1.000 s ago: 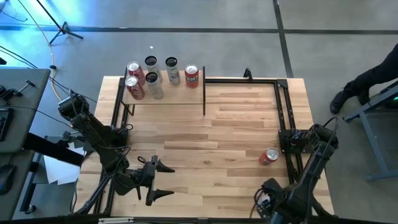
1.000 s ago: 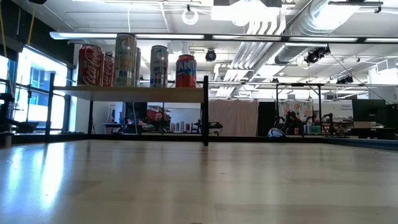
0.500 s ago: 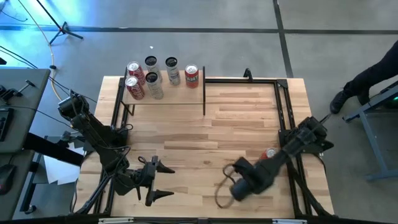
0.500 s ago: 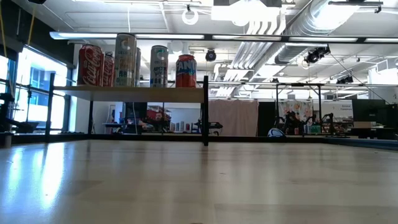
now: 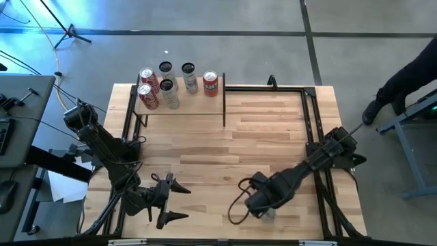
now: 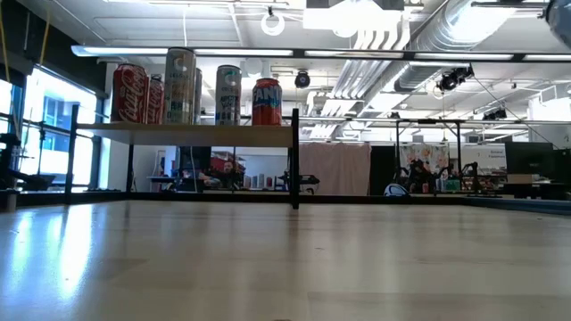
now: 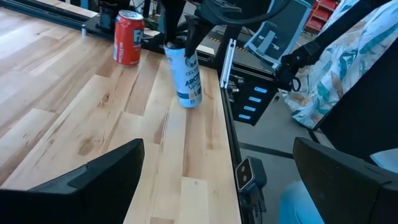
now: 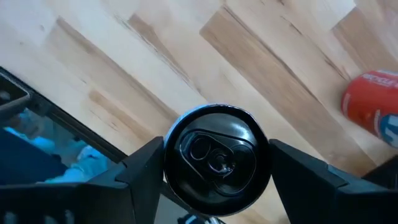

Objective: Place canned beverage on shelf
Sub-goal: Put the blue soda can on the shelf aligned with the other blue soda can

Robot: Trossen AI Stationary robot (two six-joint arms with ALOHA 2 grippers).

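Striped plank tabletop (image 5: 225,130). Pale wood shelf with black posts (image 5: 179,102), far left corner: six cans stocked. Right gripper (image 8: 214,163), near edge, clamps upright white-and-blue can (image 7: 185,76); delivery pending. Red can (image 7: 128,46) unshelved nearby. Left gripper (image 5: 171,200), near-left, spread wide.

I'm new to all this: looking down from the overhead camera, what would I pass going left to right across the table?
Left gripper with open jaws, near the front edge → the cans on the shelf at the back → right gripper, jaws shut on a tall can.
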